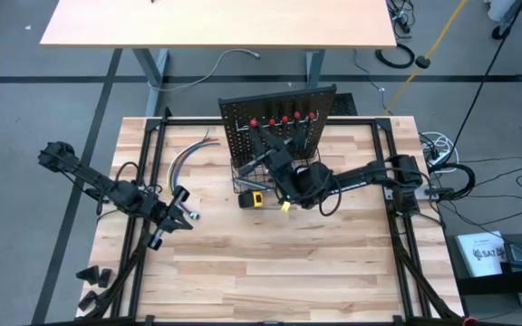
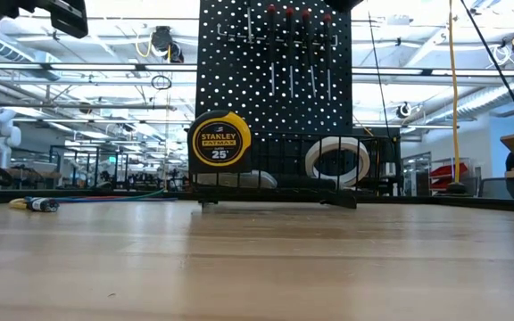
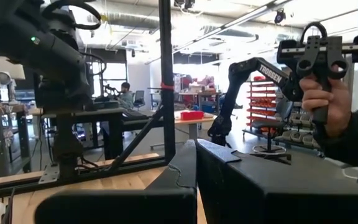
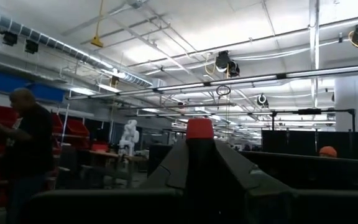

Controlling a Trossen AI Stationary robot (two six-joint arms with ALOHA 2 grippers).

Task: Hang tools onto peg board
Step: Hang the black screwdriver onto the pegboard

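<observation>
Right gripper [image 1: 284, 172] is up at the peg board [image 1: 320, 98], high over the wire basket [image 1: 243, 172] along its foot. Its wrist view shows the fingers pressed together on a screwdriver, the red handle end [image 4: 199, 128] standing up between them. In the high view five red ends [image 1: 284, 119] sit in a row along the board, but this one is still held high above its seat, with only its shaft tip at the holder.

Handling: slim, stiff, light tool; the handle is the place to hold, and a smooth handle could twist in a pinch.

Tape measure [image 2: 220, 141] sits at the basket's left end, yellow case upright; dense and blocky, take it across the flat sides. White tape roll [image 2: 337, 160] rests in the basket to its right; light, grip through the rim.

Left gripper [image 1: 172, 215] waits over the bench [image 1: 270, 272], well apart from the board, fingers closed on nothing. Coloured cables [image 1: 184, 156] lie beside the board.
</observation>
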